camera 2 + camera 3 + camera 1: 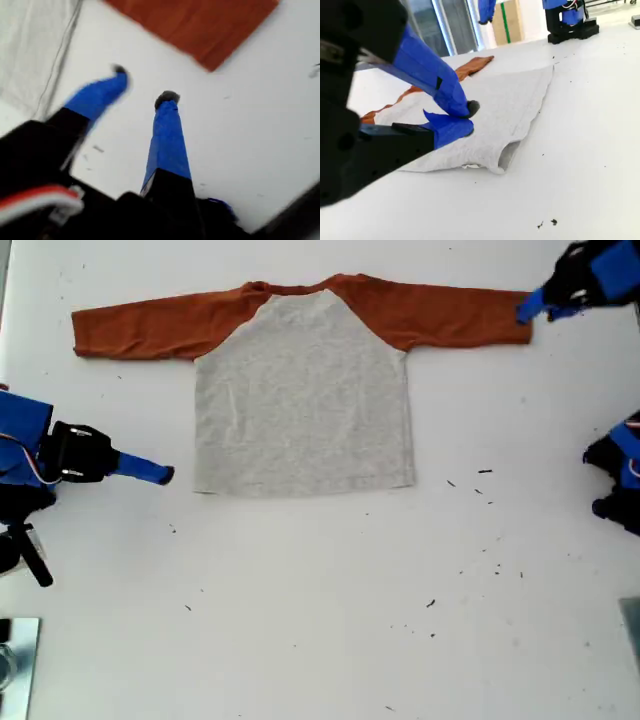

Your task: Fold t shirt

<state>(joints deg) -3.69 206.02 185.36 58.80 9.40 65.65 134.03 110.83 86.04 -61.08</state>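
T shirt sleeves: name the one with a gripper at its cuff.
The sleeve on the exterior view's right: my first gripper is beside its cuff, jaws open. The other sleeve has no gripper at its cuff.

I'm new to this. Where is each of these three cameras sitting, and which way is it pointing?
Exterior view: overhead, looking straight down on the white table and the spread t shirt; both arms show at its edges.
First wrist view: on my first gripper, looking along its open jaws at bare table and an orange sleeve cuff.
Second wrist view: on my second gripper, low, looking across the shirt's grey hem toward the other arm.
All three views share the shirt.
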